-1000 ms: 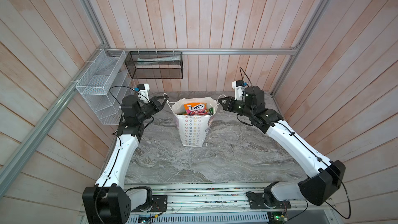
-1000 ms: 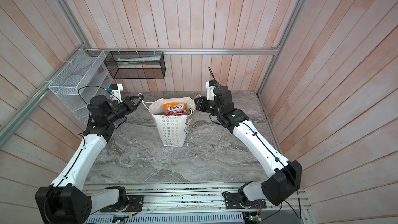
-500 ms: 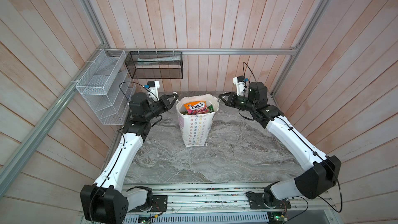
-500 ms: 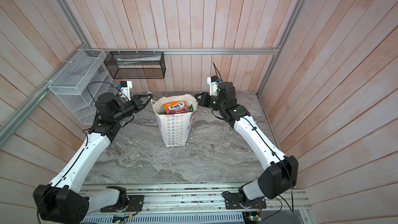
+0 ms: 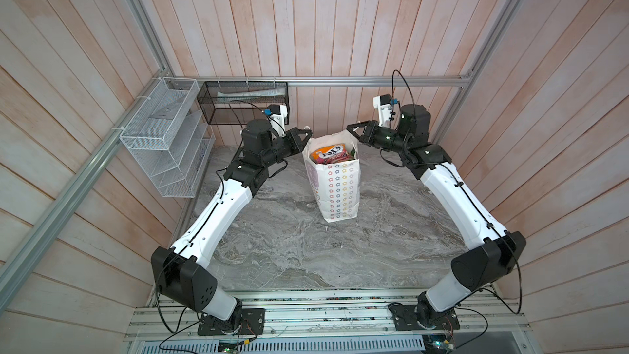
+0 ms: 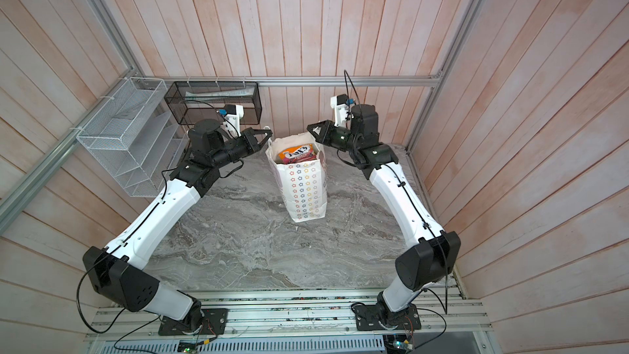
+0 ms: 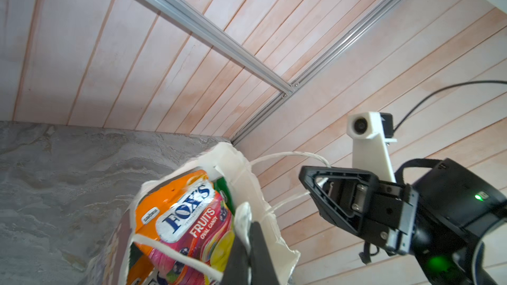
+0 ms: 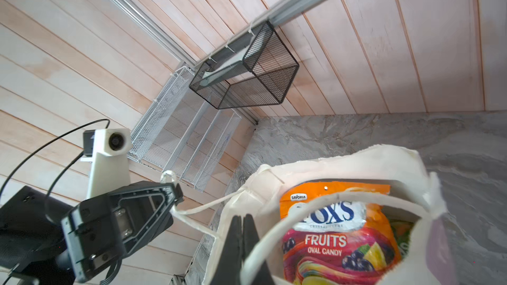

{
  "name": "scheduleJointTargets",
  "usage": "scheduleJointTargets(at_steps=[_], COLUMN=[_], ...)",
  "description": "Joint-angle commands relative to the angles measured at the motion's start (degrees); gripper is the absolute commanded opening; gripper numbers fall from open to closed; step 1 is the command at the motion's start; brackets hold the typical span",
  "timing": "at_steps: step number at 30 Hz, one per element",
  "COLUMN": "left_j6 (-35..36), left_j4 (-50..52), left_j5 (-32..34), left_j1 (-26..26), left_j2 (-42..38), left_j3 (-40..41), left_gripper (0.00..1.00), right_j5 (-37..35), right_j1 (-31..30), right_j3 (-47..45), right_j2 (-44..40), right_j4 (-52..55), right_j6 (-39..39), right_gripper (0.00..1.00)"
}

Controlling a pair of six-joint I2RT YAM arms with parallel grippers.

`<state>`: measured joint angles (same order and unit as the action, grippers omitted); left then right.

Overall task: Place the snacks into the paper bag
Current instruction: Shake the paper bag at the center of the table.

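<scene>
Marble tabletop and pink plank walls were seen around the paper bag, which was held upright between the two grippers; whether its base was touching the stone could not be told. The left gripper was clenched on one cord handle, the right gripper on the second cord handle. The snacks were packed inside, just below both tips, an orange pouch uppermost. Were the cords pulled unevenly or too far apart, the paper rim could be torn, or the bag tipped and pouches spilled.
</scene>
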<state>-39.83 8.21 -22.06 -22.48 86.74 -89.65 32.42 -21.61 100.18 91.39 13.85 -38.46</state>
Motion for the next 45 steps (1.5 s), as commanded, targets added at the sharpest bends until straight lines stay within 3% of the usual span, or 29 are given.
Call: scheduleJointTargets(at_steps=[1,5,8,13,19,29,35,38,41,43,44,45], left_j6=[1.5,-2.3,-3.4,-3.1,-1.4,-4.0,-3.4,-2.8,-1.8,-1.1,-0.7,-0.2], left_j4=[-6.9,-11.3,-11.4,-8.4,-8.6,-11.2,-10.1,-10.1,-9.6,-9.1,-8.8,-8.9], left_j5=[2.0,0.4,-0.5,-2.7,0.9,-0.3,0.8,2.2,4.2,5.0,5.1,5.1], left_j1=[-0.1,-0.7,-0.8,-0.9,-1.7,-2.9,-3.0,-3.0,-3.0,-3.0,-2.9,-3.0], left_j2=[-4.1,-4.9,-3.0,-2.5,-7.6,-10.2,-10.6,-11.8,-13.2,-13.8,-14.1,-14.3], left_j3=[0.8,12.6,16.2,11.8,9.9,17.9,19.0,19.8,20.5,20.8,21.0,21.1], left_gripper=[0.00,0.00,0.00,0.00,0.00,0.00,0.01,0.23,0.44,0.58,0.69,0.98], right_j5=[5.4,5.0,4.9,5.2,3.9,3.1,1.8,1.2,0.1,-1.6,-3.0,-4.3], right_j1=[-0.5,-0.5,-0.3,-0.4,-0.5,-0.7,-0.7,-0.7,-0.6,-0.5,-0.5,-0.5], right_j3=[-3.6,-18.0,-23.4,-21.9,-17.8,-27.9,-29.0,-29.6,-31.0,-32.1,-32.4,-32.5], right_j2=[-5.5,-9.8,-9.7,-9.1,-10.0,-14.2,-15.3,-16.3,-17.7,-18.8,-19.1,-19.5], right_j4=[-8.2,-15.3,-16.4,-15.9,-13.0,-16.4,-16.1,-16.0,-16.0,-15.9,-15.0,-14.1], right_j6=[-0.4,-3.5,-4.5,-4.5,-2.4,-4.4,-5.1,-5.9,-7.2,-8.4,-9.0,-9.3], right_gripper=[0.00,0.00,0.00,0.00,0.00,0.00,0.01,0.22,0.36,0.41,0.45,0.47])
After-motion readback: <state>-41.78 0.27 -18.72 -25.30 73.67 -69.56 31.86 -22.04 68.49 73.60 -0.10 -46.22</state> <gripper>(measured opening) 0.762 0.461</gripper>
